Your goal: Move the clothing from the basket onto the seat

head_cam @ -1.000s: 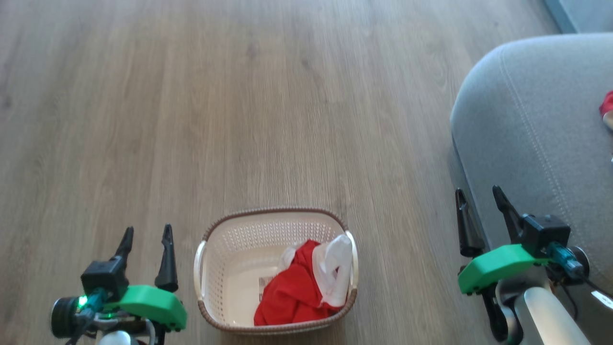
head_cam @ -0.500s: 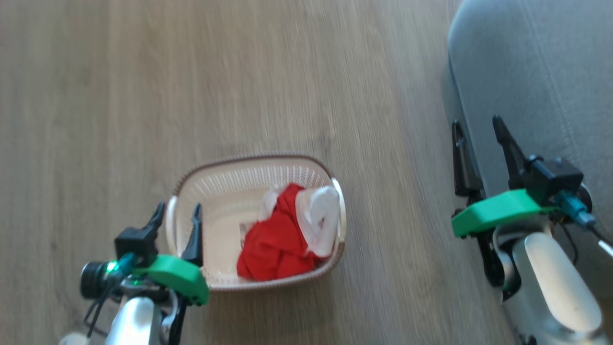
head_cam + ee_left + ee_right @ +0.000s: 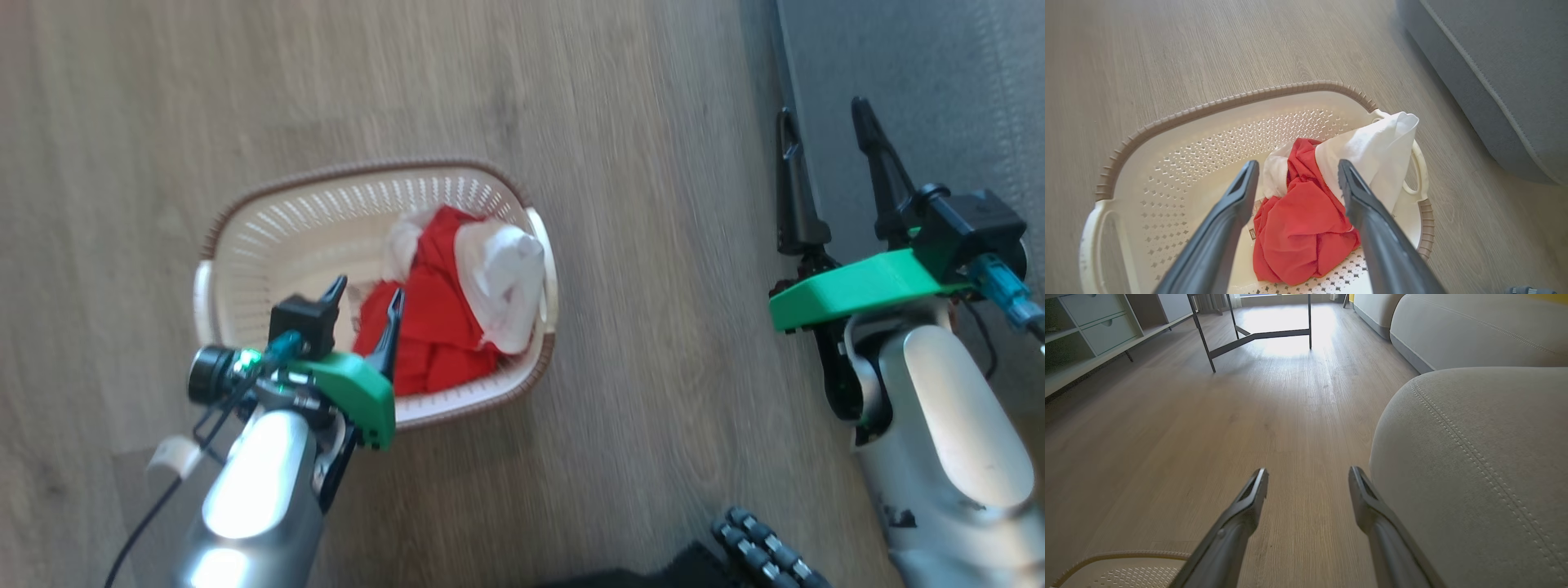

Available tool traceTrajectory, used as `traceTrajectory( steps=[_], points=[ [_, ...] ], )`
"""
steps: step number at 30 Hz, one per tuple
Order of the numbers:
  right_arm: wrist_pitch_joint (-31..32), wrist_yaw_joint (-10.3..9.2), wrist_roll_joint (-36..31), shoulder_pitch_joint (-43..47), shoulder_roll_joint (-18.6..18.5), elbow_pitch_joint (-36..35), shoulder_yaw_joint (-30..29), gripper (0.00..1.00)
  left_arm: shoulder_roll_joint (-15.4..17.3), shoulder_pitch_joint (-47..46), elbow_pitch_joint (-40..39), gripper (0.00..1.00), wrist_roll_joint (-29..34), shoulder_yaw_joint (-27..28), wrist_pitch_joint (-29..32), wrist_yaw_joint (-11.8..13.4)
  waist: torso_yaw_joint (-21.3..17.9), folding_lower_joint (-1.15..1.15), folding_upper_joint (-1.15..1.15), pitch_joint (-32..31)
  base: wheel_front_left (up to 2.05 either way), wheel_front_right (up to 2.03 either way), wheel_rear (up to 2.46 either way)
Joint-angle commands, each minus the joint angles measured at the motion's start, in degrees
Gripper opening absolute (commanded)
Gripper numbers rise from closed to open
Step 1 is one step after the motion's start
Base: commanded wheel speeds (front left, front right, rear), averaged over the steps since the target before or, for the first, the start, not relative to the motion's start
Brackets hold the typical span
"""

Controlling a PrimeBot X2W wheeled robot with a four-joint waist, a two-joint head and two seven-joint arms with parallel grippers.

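Evidently the reach-in for a pick is the step in hand. The left hand (image 3: 367, 290) hovers over the basket (image 3: 326, 173), its two dark fingers spread apart and empty. In the left wrist view they frame the clothing (image 3: 1298, 228) from above without touching it. The clothing, a crumpled red heap with a white panel draped toward the handle, lies inside the basket on its three o'clock side. The basket stands on the wooden floor (image 3: 571, 98) at nine o'clock in the head view, and the grey seat (image 3: 939, 82) lies at two o'clock. The right hand (image 3: 822, 110) waits beside the seat's edge with its fingers apart, holding nothing. The next move probably calls for lowering the left hand until its fingers sink on either side of the red bunch. It should then close on a thick fold rather than the loose white panel, lift clear of the rim and swing toward two o'clock.
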Motion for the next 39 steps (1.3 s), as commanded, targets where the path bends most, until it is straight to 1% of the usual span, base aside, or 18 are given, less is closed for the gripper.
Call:
traceTrajectory(
  steps=[1, 11, 16, 22, 25, 30, 35, 39],
  points=[
    [-0.27, 0.4, -0.34, -0.32, 0.58, -2.2, 0.73, 1.0, 0.44, -1.0, -0.02, 1.0, -0.41, 0.79, -0.29, -0.03, -1.71, -0.01, 0.0, 3.13, 0.0, 0.0, 0.0],
    [-0.27, 0.4, -0.26, -2.08, 1.46, -3.85, 0.42, 1.0, 0.43, -10.32, 6.48, 1.0, -0.74, -3.38, -0.29, -0.19, -4.24, -0.01, 0.0, 9.32, 0.0, 0.0, 0.0],
    [-0.27, 0.4, -0.35, -3.14, 1.91, -4.35, 1.14, 1.0, 0.51, -15.64, 11.35, 1.0, 0.47, -5.26, -0.29, -0.27, -5.71, -0.01, 0.0, 12.58, 0.0, 0.0, 0.0],
    [-0.27, 0.4, -0.25, -3.69, 2.33, -4.45, 1.09, 1.0, 1.21, -20.64, 17.68, 1.0, 1.08, -7.38, -0.29, -0.38, -6.8, -0.01, 0.0, 15.76, 0.0, 0.0, 0.0],
    [-0.27, 0.4, -0.1, -3.82, 2.54, -4.51, 1.2, 1.0, 1.73, -22.56, 21.28, 1.0, 1.93, -9.98, -0.29, -0.4, -7.34, -0.01, 0.0, 17.01, 0.0, 0.0, 0.0],
    [-0.27, 0.4, -0.01, -4.11, 2.77, -4.85, 1.2, 1.0, 2.77, -26.17, 26.01, 1.0, 1.39, -12.9, -0.29, -0.41, -7.98, -0.01, 0.0, 19.1, 0.0, 0.0, 0.0],
    [-0.27, 0.4, -0.16, -3.88, 3.11, -4.98, 1.37, 1.0, 4.1, -28.43, 29.41, 1.0, 1.41, -14.81, 1.64, -0.42, -8.17, -0.01, 0.0, 20.42, 0.0, 0.0, 0.0],
    [-0.27, 0.4, -0.23, -3.1, 3.05, -5.12, 0.79, 1.0, 4.18, -28.41, 30.73, 1.0, -0.18, -15.82, 5.11, -0.42, -7.79, -0.01, 0.0, 21.11, 0.0, 0.0, 0.0]
  ],
)
